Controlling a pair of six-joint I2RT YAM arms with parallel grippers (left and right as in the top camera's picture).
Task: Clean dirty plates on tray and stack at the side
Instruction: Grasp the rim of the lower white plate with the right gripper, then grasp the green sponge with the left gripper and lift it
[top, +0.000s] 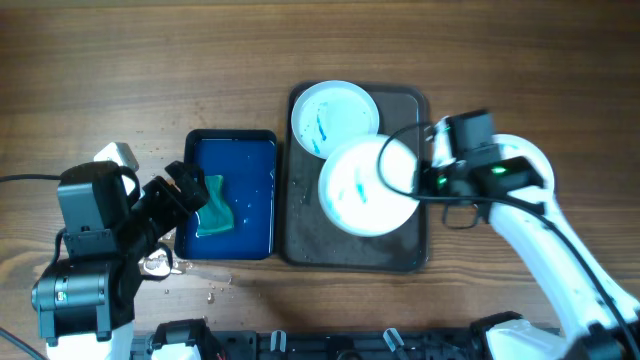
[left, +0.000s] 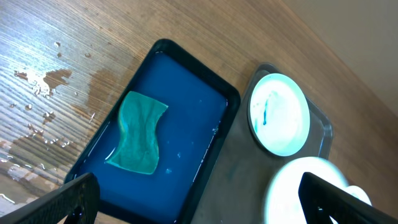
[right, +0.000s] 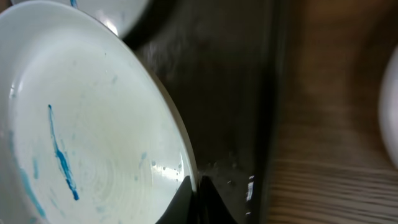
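The dark tray (top: 300, 235) lies in the middle of the table. One white plate (top: 333, 113) with blue streaks lies flat at its far end. My right gripper (top: 418, 176) is shut on the rim of a second blue-streaked plate (top: 362, 188) and holds it tilted above the tray. In the right wrist view my fingers (right: 198, 198) pinch that plate's (right: 81, 137) edge over the tray (right: 230, 93). My left gripper (top: 188, 193) is open and empty over the blue tray; its fingers (left: 205, 205) frame that tray. A third plate is not clearly in view.
A glossy blue tray (top: 232, 137) with blue liquid and a teal sponge (top: 215, 206) lies left of the dark tray; both also show in the left wrist view (left: 163, 45) (left: 138, 134). Water drops (top: 165, 265) wet the wood at front left. A white curved edge (right: 392, 106) shows at far right.
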